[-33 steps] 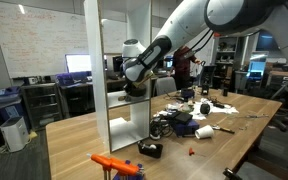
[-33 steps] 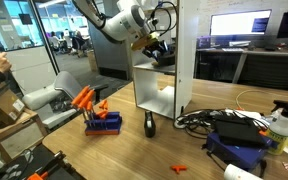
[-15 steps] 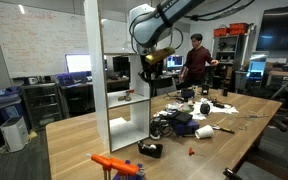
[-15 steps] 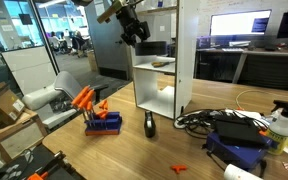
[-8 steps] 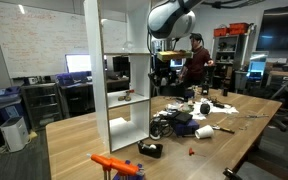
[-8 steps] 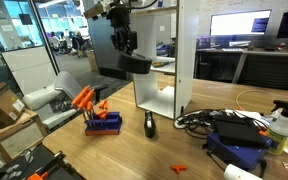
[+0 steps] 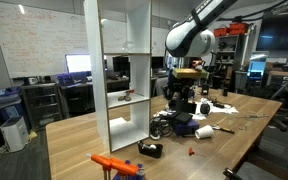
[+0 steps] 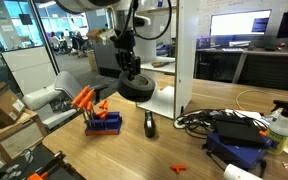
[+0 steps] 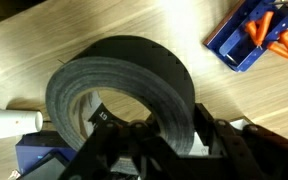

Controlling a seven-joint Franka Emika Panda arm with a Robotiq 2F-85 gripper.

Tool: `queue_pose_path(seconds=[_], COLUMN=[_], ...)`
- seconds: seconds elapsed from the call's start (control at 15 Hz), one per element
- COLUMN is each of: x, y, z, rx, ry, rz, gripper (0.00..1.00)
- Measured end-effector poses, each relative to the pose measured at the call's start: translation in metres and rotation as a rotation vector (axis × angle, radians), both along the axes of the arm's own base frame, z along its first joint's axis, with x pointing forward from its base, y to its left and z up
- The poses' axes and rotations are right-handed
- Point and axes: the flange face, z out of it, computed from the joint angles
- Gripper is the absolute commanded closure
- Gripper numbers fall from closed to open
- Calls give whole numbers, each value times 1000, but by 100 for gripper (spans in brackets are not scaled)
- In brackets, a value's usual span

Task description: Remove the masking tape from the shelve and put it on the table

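Note:
My gripper is shut on the masking tape, a thick dark grey-black roll that fills the wrist view. In both exterior views the roll hangs from the gripper in the air, clear of the tall white shelve and above the light-brown wooden table. In an exterior view the roll is in front of the shelve's lower compartment. In an exterior view the gripper is past the shelve's side, over the cluttered part of the table.
A blue holder with orange tools stands on the table; it also shows in the wrist view. A small black object lies before the shelve. Cables, a blue box and a white bottle clutter the table.
The arm has carried the tape roll out of the shelve, away from it; the gripper stays shut on it.

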Motion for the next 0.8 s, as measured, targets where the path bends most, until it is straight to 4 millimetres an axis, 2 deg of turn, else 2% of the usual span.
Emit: queue_pose_path(seconds=[0.27, 0.6, 0.8], x=[-23, -55, -65], y=[-15, -16, -16], z=[-46, -110, -142], rx=[-5, -12, -17], ry=[-35, -51, -55], rz=[-3, -9, -14], gripper=[89, 89, 89])
